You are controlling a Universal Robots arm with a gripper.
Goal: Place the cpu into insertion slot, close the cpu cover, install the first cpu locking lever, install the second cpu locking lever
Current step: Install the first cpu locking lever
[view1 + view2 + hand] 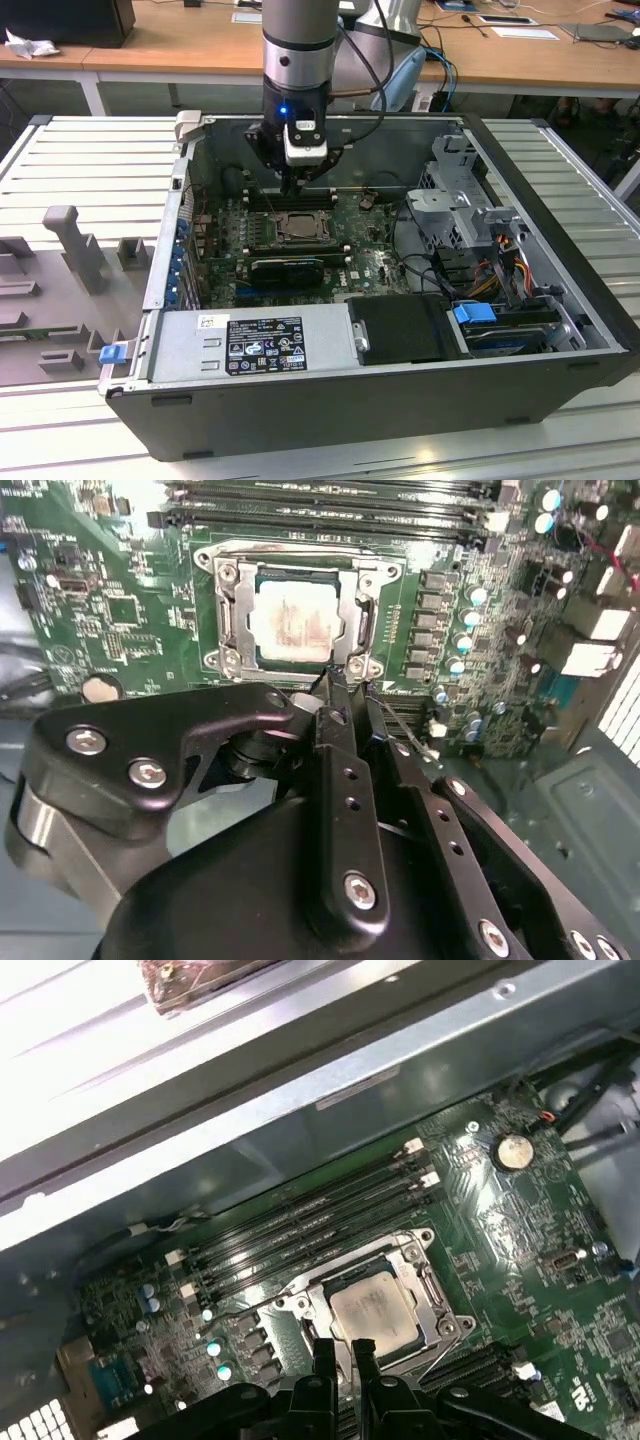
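The cpu (290,620) lies flat in the insertion slot (385,572) on the green motherboard, its pale silvery top showing. The cpu cover (228,615) lies down around it as a metal frame. In the first wrist view the cpu (372,1310) shows through the cover (425,1285) in the same way. My gripper (348,695) hovers at the socket's edge with its thin black fingers a little apart, most likely stopped on something between them. A thin wire lever (410,738) runs beside the fingertips. In the exterior view the gripper (293,185) hangs just above the socket (298,228).
The motherboard sits deep in an open computer case (330,400). Long black memory slots (300,1230) run beside the socket. A black card (290,268), a power supply (250,345) and a drive cage with cables (470,220) crowd the case. Case walls rise all around.
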